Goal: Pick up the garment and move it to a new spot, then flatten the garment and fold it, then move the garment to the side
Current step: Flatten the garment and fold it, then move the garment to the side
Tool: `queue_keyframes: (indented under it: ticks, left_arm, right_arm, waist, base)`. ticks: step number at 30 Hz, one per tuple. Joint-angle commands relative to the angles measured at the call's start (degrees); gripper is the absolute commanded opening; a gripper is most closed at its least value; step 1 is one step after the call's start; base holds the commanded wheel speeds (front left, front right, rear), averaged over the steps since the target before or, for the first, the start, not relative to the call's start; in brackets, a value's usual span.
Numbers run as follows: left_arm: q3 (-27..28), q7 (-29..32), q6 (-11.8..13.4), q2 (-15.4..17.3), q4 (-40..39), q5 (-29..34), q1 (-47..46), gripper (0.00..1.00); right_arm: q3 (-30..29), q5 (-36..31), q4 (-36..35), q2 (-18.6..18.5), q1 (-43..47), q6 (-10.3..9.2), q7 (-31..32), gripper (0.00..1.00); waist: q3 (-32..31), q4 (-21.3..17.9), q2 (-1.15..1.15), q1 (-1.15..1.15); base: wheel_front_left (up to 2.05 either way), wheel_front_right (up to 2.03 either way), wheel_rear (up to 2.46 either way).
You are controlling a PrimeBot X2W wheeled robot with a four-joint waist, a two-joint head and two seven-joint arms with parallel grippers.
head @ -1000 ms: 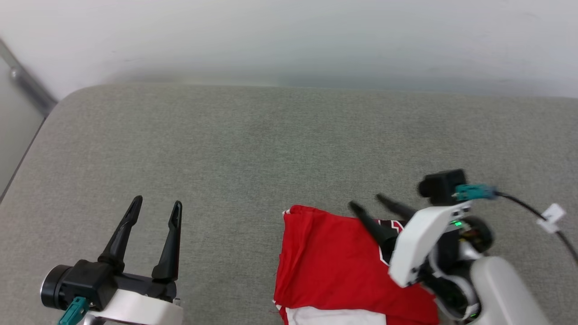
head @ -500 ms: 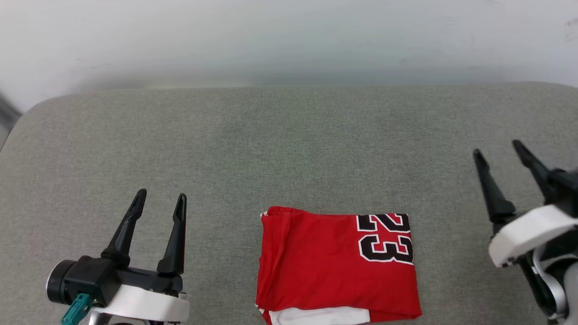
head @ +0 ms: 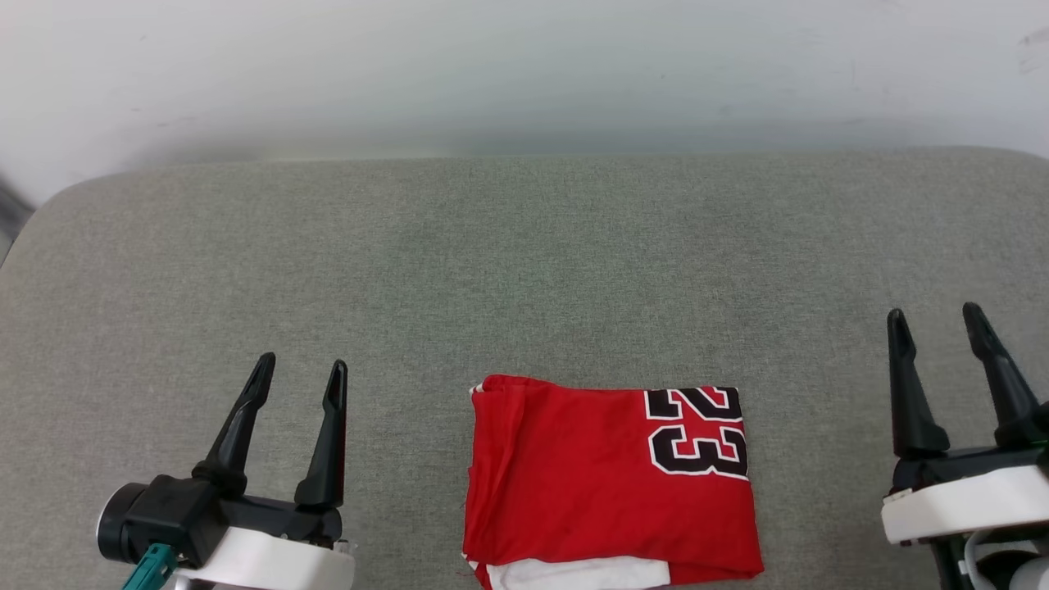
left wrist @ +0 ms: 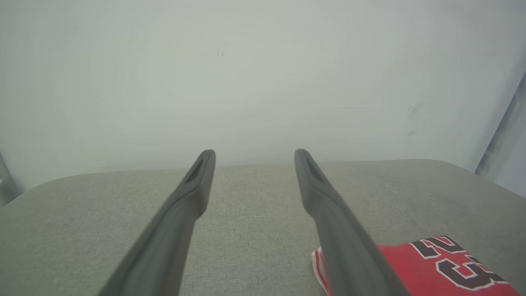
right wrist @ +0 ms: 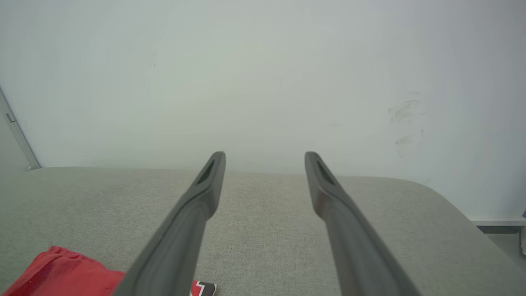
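Garment (head: pixel 590 483): folded into a red rectangle, "23" at its far right corner, white strip along the near edge; lies flat at the near middle of the counter (head: pixel 524 262).
Left end effector (head: pixel 302 361): fingers spread, empty, apart from the garment's left side.
Right end effector (head: pixel 933 311): fingers spread, empty, apart from its right side.
Counter: grey fabric, pale wall (head: pixel 524 74) behind.

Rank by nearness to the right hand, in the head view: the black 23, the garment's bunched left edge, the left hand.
1. The black 23, on the garment's right side, nearest the right hand.
2. The bunched left edge, on the garment's far side.
3. The left hand, at lower left beyond the garment.
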Motion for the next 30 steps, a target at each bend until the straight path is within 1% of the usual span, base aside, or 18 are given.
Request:
queue_keyframes:
  ticks: [1, 6, 12, 15, 18, 20, 22, 26, 30]
  left_arm:
    - [0.2, -0.1, -0.1, 0.1, -0.5, 0.3, 0.2, 1.0]
    - [0.7, -0.1, -0.1, -0.2, -1.4, 0.5, 0.3, 1.0]
    - [0.8, -0.1, -0.1, -0.6, -1.7, 1.1, 0.1, 1.0]
    - [0.8, -0.1, -0.1, -0.6, -1.6, 1.3, 0.0, 1.0]
    - [0.6, -0.1, -0.1, -0.6, -1.5, 1.4, -0.1, 1.0]
    - [0.6, -0.1, -0.1, -0.6, -1.7, 1.5, -0.4, 1.0]
    - [0.7, -0.1, -0.1, -0.7, -2.4, 1.8, -0.9, 1.0]
    - [1.1, -0.1, -0.1, -1.1, -3.5, 2.1, -1.6, 1.0]
    - [0.5, -0.1, -0.1, -1.1, -3.5, 2.4, -2.6, 1.0]
  right_arm:
    - [0.3, -0.5, 0.1, 0.4, 1.1, -0.02, -0.5, 1.0]
    - [1.1, -1.2, 0.6, 1.5, 1.8, -0.02, -1.2, 1.0]
    - [1.5, -1.3, 0.6, 1.9, 2.1, -0.02, -0.7, 1.0]
    - [1.7, -0.5, 0.5, 1.9, 2.2, -0.02, 0.2, 1.0]
    - [2.0, 1.5, 0.0, 2.1, 2.8, -0.02, 2.7, 1.0]
    - [2.4, 2.2, -0.6, 1.6, 3.3, -0.02, 6.2, 1.0]
    - [3.6, 3.6, -1.6, 0.7, 3.7, -0.02, 11.7, 1.0]
    - [5.5, 6.8, -4.7, -1.3, 4.9, -0.01, 27.0, 1.0]
    - [5.5, 8.7, -8.1, -2.1, 4.0, -0.01, 41.8, 1.0]
  waist:
    - [0.0, 0.0, 0.0, 0.0]
    - [-0.2, 0.3, 0.0, 0.0]
    - [-0.1, 0.7, 0.0, 0.0]
    - [-0.1, 0.8, 0.0, 0.0]
    - [0.1, 0.9, 0.0, 0.0]
    - [0.5, 1.1, 0.0, 0.0]
    - [1.0, 1.3, 0.0, 0.0]
    - [2.6, 1.5, 0.0, 0.0]
    - [4.5, 2.2, 0.0, 0.0]
  base:
    - [0.0, 0.0, 0.0]
    - [0.0, 0.0, 0.0]
    - [0.0, 0.0, 0.0]
    - [0.0, 0.0, 0.0]
    - [0.0, 0.0, 0.0]
    - [0.0, 0.0, 0.0]
    - [0.0, 0.0, 0.0]
    - [0.0, 0.0, 0.0]
    - [0.0, 0.0, 0.0]
